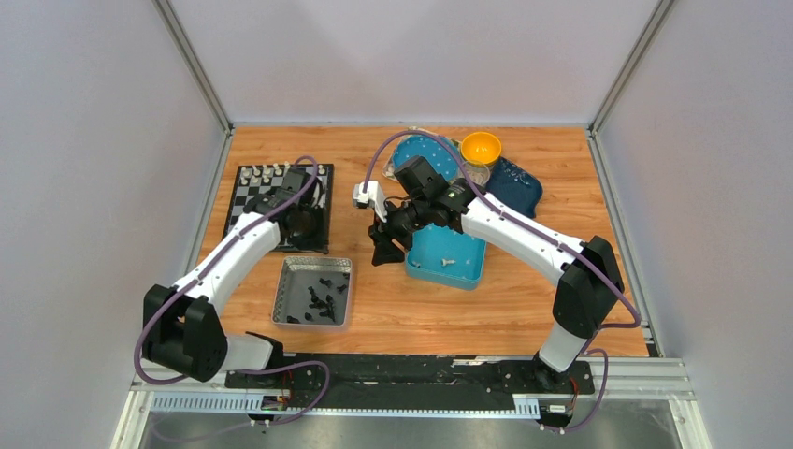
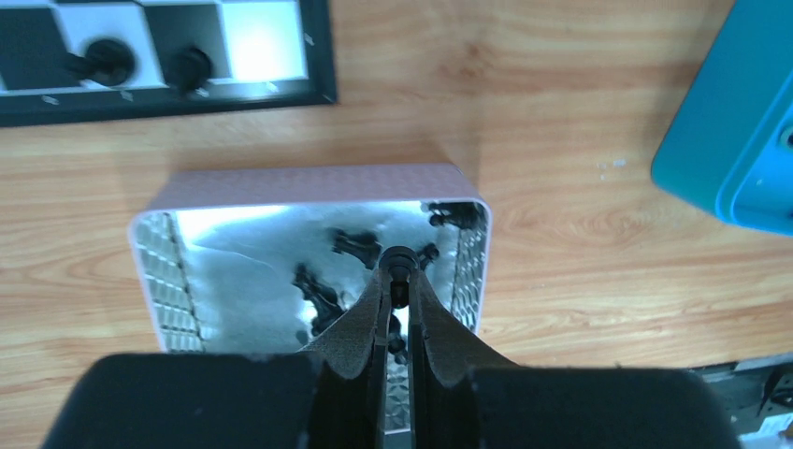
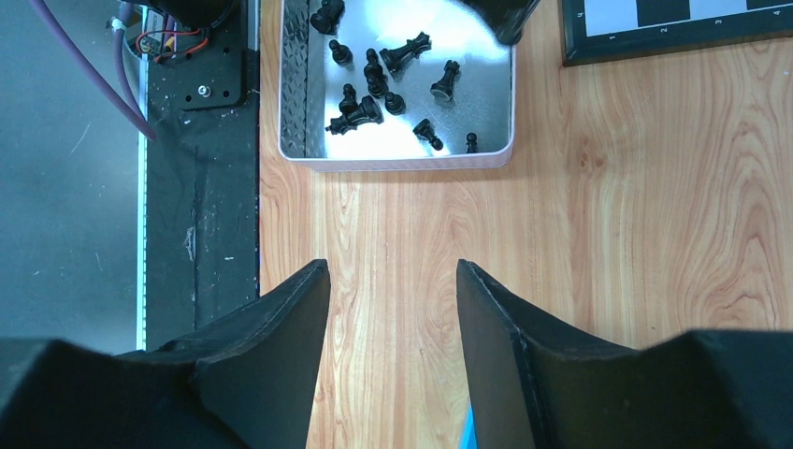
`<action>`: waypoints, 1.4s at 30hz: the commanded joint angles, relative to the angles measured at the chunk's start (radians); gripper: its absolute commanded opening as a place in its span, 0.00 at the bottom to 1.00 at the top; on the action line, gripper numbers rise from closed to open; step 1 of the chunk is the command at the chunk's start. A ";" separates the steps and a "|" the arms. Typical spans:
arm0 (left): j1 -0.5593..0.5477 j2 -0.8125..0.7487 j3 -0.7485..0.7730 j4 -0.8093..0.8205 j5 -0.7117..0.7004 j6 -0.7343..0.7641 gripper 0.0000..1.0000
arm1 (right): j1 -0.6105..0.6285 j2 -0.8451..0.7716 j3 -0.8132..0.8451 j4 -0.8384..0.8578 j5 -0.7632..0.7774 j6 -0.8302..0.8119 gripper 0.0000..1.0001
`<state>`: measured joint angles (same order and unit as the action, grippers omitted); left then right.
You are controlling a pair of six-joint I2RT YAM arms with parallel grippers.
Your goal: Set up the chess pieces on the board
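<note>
The checkered board lies at the back left, with cream-white pieces along its far row. Its corner shows in the left wrist view with two black pieces standing on it. My left gripper hovers by the board's near right corner. In its wrist view the left gripper is shut on a small black chess piece, with the silver tray below. Several black pieces lie loose in that tray. My right gripper is open and empty over bare wood; its wrist view shows the same.
The silver metal tray sits near the front left, just before the board. A blue rectangular tray lies right of my right gripper. An orange bowl, a round blue perforated plate and a dark blue dish stand at the back.
</note>
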<state>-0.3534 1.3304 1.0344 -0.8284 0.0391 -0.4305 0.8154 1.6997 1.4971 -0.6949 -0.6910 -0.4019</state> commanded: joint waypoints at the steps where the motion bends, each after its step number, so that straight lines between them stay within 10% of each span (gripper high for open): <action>1: 0.102 -0.028 0.073 -0.031 0.042 0.081 0.06 | -0.007 -0.055 0.029 -0.003 -0.008 -0.028 0.56; 17: 0.444 0.055 0.151 0.009 0.094 0.147 0.06 | -0.015 -0.038 0.041 -0.003 -0.025 -0.018 0.56; 42: 0.583 0.288 0.342 0.008 0.044 0.203 0.06 | -0.047 -0.005 0.072 -0.011 -0.067 -0.006 0.57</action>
<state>0.2050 1.5990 1.3220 -0.8268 0.0940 -0.2657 0.7761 1.6981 1.5257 -0.7136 -0.7292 -0.4114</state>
